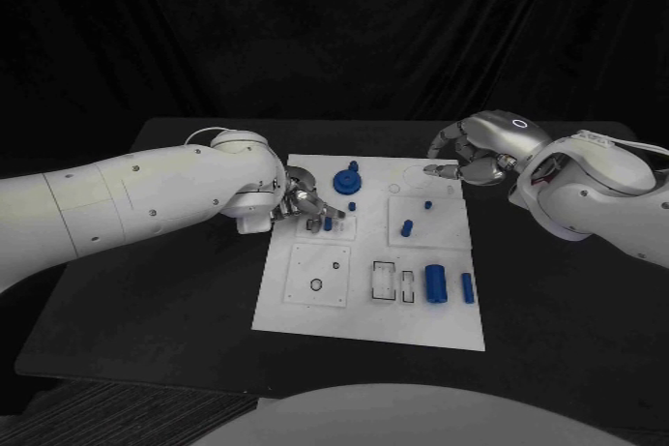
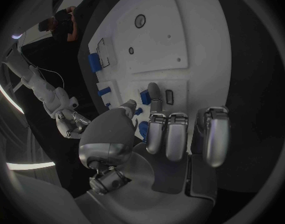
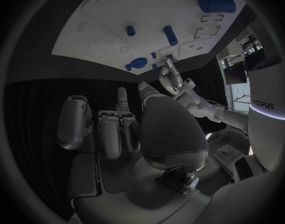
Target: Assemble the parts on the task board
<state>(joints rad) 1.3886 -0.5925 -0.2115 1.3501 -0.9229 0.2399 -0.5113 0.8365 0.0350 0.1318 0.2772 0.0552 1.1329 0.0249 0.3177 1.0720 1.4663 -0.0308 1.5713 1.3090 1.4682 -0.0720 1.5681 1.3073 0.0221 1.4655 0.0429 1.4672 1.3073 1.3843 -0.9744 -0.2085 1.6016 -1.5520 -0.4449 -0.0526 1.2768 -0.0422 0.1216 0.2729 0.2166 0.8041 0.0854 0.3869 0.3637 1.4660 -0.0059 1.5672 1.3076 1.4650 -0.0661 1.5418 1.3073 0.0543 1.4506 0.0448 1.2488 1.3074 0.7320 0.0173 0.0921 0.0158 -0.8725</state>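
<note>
Left silver hand point(image 1: 300, 206) is hovering shut and empty near a small blue peg point(image 1: 328, 223) on the white task board point(image 1: 365, 320), while the right silver hand point(image 1: 472, 161) is hovering curled and empty.

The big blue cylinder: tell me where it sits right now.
In the head view the big blue cylinder lies on the task board, near its front right corner, beside a slimmer blue piece.
</note>
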